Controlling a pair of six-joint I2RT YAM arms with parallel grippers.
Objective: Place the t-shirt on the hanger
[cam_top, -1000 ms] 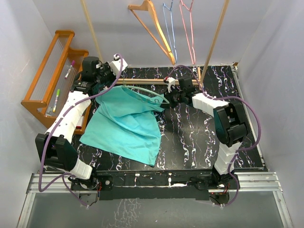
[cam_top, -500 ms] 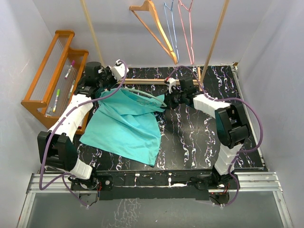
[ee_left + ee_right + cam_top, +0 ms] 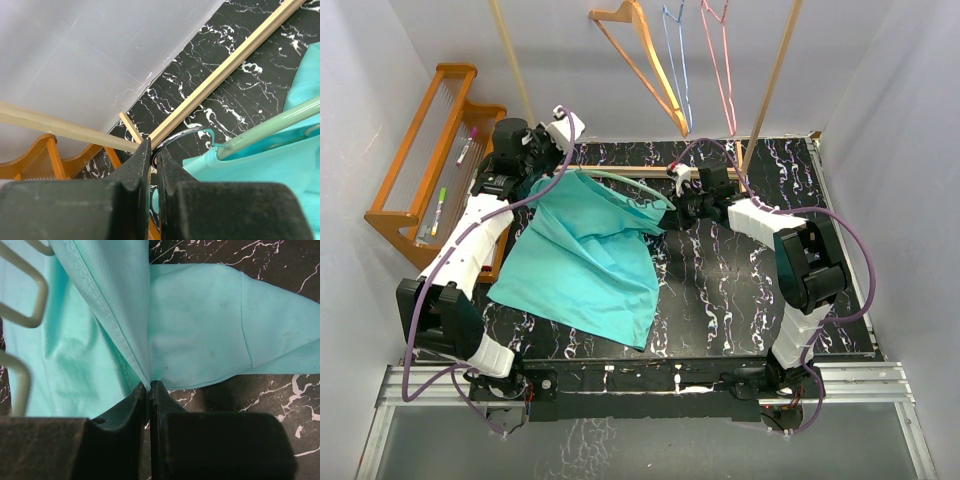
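Clamped tight on the hanger [image 3: 620,186] hook with the left jaws, now hoisted up and back toward the far-left corner. Pinching a stitched t-shirt [image 3: 585,260] edge shut in the right jaws beside the hanger's right tip. Draped from there down onto the counter [image 3: 740,290]; looks partly threaded, not yet seated.

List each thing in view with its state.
t-shirt: partly over the hanger, rest lying on the table.
hanger: partly inside the t-shirt, hook gripped.
left gripper: jaws shut on the hanger's hook.
right gripper: jaws shut on the t-shirt's edge.
wooden hanger: hanging free at the back.
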